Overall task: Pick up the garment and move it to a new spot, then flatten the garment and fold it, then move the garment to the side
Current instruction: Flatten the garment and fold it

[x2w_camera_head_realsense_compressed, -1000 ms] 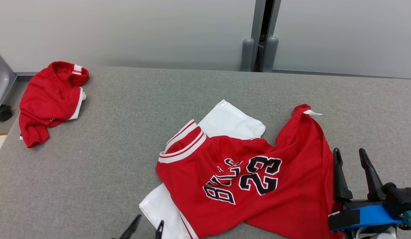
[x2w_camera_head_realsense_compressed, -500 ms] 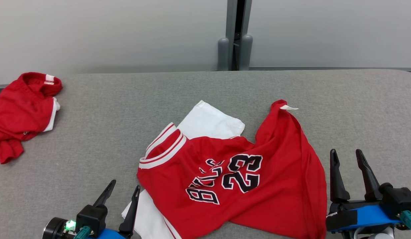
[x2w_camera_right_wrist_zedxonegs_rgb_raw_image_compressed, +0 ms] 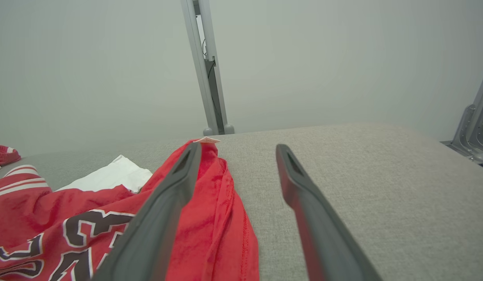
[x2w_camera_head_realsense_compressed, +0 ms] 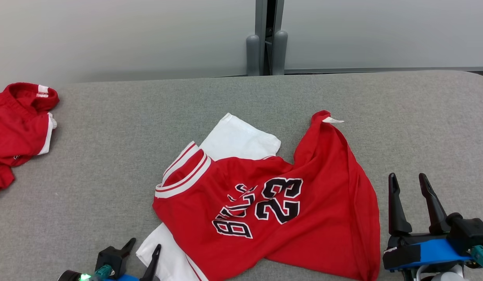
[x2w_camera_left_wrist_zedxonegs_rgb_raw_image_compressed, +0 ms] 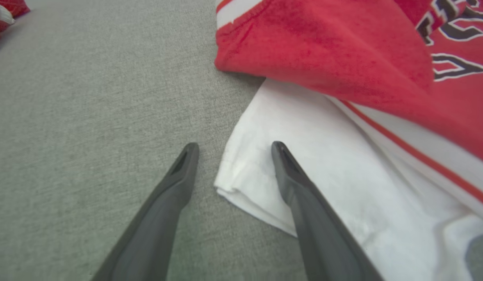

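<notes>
Since the garment lies crumpled near the middle of the table, take your bearings from its black "23" print. Your left claw is the nearer one. It sits near and left of the print, fingers spread and gripping nothing. In the left wrist view they straddle the white corner of the cloth, one finger over bare table and the other over white fabric (whether either touches, I cannot tell). Your right claw stands right of the print, also spread and empty, just beside the red edge.

The long axis, as I judge it, runs on a diagonal from that white corner, past the print, to the peak with the small white tag far and right of it. The print reads sideways to you, so the garment's top likely points left, where the striped band lies left of the print. The pick-up turns on the corner between the left fingers, so close there first. A second red garment lies well to the far left of the print; leave it.
</notes>
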